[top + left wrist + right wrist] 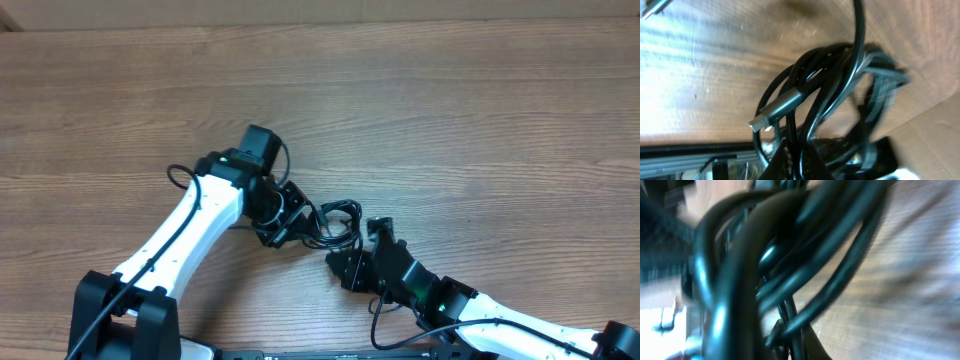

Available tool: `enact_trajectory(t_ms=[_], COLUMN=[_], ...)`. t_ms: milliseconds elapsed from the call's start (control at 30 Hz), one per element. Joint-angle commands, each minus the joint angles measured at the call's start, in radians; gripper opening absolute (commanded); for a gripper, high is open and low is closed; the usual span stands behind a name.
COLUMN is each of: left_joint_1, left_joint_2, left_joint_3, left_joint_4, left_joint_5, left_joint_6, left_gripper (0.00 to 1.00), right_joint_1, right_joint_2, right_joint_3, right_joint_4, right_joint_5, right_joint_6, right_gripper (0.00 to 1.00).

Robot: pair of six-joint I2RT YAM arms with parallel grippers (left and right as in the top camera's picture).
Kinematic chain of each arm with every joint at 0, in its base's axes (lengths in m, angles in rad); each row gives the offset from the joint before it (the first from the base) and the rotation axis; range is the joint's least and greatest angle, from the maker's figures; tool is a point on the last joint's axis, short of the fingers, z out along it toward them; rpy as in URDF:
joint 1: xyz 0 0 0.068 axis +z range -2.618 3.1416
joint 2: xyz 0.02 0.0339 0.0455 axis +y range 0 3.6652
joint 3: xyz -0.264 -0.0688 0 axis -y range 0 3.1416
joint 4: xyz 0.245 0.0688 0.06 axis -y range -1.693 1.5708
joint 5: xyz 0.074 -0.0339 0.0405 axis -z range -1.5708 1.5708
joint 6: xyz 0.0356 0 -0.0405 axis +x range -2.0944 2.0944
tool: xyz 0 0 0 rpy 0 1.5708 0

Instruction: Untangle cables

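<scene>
Cables (338, 222) were bunched in one black knot held up above a wooden table (480, 100), with a robot arm on each side.
The knot hung near the middle of the table, closer to the side where the arms stood. The left gripper (300, 228) was squeezed shut on the cables from the left. The right gripper (358, 248) was squeezed shut on them from the right and a bit lower. From the left wrist, black loops crossed over each other and one silver plug tip (774, 111) stuck out. From the right wrist, the cords filled much of the view and looked blurry.
</scene>
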Motion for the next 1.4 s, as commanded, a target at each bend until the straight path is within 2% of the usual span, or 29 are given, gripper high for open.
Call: enact_trajectory(t_ms=[0,133,267,400,667,800,867,933,967,1033,1267,1367], left_joint_1=[0.062,0.095,0.092,0.078,0.072,0.072,0.072,0.072,0.072,0.072,0.072,0.072], left_joint_2=[-0.008,-0.008,-0.008,-0.008,-0.008,-0.008,-0.008,-0.008,-0.008,-0.008,-0.008,-0.008], left_joint_3=[0.019,0.019,0.019,0.019,0.019,0.019,0.019,0.019,0.019,0.019,0.019,0.019], left_joint_4=[0.023,0.024,0.023,0.023,-0.020,-0.041,-0.042,-0.045,-0.044,-0.045,-0.045,-0.045], left_joint_5=[-0.039,-0.171,-0.264,-0.280,-0.281,-0.278,-0.276,-0.251,-0.222,-0.217,-0.217,-0.190], left_joint_6=[0.122,0.188,0.224,0.252,0.398,0.437,0.439,0.476,0.530,0.562,0.562,0.565], left_gripper=[0.04,0.04,0.04,0.04,0.04,0.04,0.04,0.04,0.04,0.04,0.04,0.04], right_joint_1=[-0.017,-0.076,-0.183,-0.335,-0.668,-0.782,-0.805,-0.814,-0.814,-0.814,-0.814,-0.814], right_joint_2=[-0.014,-0.062,-0.130,-0.211,-0.253,-0.253,-0.253,-0.253,-0.253,-0.253,-0.253,-0.253], right_joint_3=[0.004,0.004,0.004,0.004,0.004,0.003,0.003,0.003,0.003,0.003,0.003,0.004], right_joint_4=[-0.003,-0.006,0.009,0.049,0.038,-0.088,-0.175,-0.246,-0.251,-0.259,-0.315,-0.326], right_joint_5=[-0.283,-0.600,-0.781,-0.885,-0.882,-0.736,-0.633,-0.533,-0.524,-0.524,-0.523,-0.457], right_joint_6=[-0.093,-0.140,-0.140,-0.140,-0.164,-0.166,-0.167,-0.216,-0.272,-0.287,-0.319,-0.323], right_gripper=[0.04,0.04,0.04,0.04,0.04,0.04,0.04,0.10,0.12,0.14,0.18,0.19])
